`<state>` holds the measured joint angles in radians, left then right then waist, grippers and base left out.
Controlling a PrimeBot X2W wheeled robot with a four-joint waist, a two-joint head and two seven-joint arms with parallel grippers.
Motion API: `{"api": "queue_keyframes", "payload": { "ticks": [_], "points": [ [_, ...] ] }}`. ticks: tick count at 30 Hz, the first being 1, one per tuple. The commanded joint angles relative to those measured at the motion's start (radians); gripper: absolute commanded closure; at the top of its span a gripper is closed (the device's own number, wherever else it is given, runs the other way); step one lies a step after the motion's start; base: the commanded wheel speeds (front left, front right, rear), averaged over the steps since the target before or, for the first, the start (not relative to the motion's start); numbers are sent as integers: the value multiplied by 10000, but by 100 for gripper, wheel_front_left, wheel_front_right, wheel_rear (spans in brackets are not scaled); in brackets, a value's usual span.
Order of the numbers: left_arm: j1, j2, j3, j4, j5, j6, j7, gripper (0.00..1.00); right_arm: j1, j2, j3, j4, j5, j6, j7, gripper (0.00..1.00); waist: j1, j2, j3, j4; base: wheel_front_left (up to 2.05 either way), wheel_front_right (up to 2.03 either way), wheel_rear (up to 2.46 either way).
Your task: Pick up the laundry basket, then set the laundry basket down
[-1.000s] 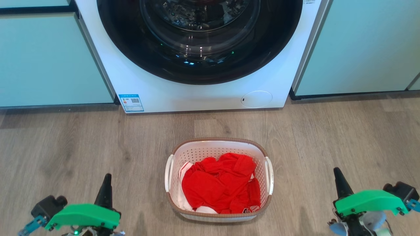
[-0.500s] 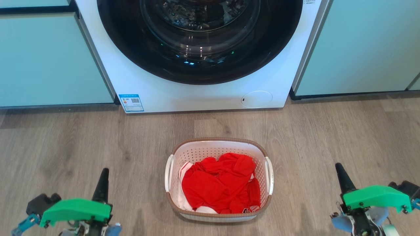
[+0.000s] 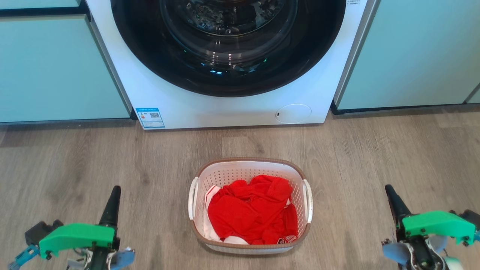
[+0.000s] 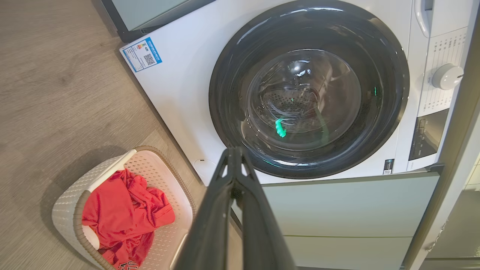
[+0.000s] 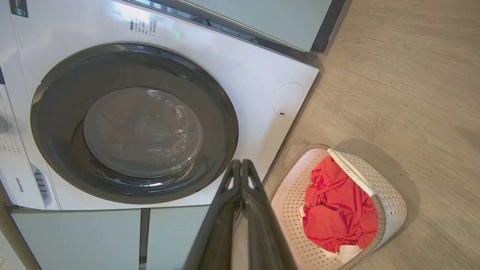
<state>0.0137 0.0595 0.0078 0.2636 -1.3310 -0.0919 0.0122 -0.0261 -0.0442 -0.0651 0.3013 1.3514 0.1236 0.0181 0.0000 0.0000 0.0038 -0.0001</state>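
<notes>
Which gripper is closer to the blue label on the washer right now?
Left. The left gripper hovers over the floor in front of the blue label, slightly to its left; the right gripper is far across, beyond the laundry basket.

The washing machine, beyond both tips, is cut by the head view's upper edge, so only the lower part of its door shows. Reflections on the glass hide what lies in the drum. The print on the blue label is too small to read.

Between the two tools, the floor of the laundry basket is covered by a red garment. A white cloth is mostly buried under it.

The left gripper and right gripper are cut at the lower edge, and a green cover hides each base. In both wrist views the fingers cover part of the basket.
</notes>
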Motion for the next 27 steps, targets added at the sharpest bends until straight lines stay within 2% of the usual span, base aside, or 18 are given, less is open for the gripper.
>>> {"api": "queue_keyframes", "payload": {
  "ticks": [1, 24, 27],
  "points": [
    [-664, 134, 308, -284, -246, -91, 92, 100, -590, -217, 108, -431, 244, 58, 75, 100, 0, 0, 0, 0, 0, 0, 0],
    [-1182, 106, 776, -196, -2941, -381, 775, 100, -793, -222, -257, -575, 2699, 71, 757, 100, 0, 0, -6, 1, 0, 0, 0],
    [-1194, 99, 795, -194, -2996, -387, 798, 100, -798, -217, -273, -578, 2750, 71, 779, 100, 0, 0, -6, 1, 0, 0, 0]
  ]
}}
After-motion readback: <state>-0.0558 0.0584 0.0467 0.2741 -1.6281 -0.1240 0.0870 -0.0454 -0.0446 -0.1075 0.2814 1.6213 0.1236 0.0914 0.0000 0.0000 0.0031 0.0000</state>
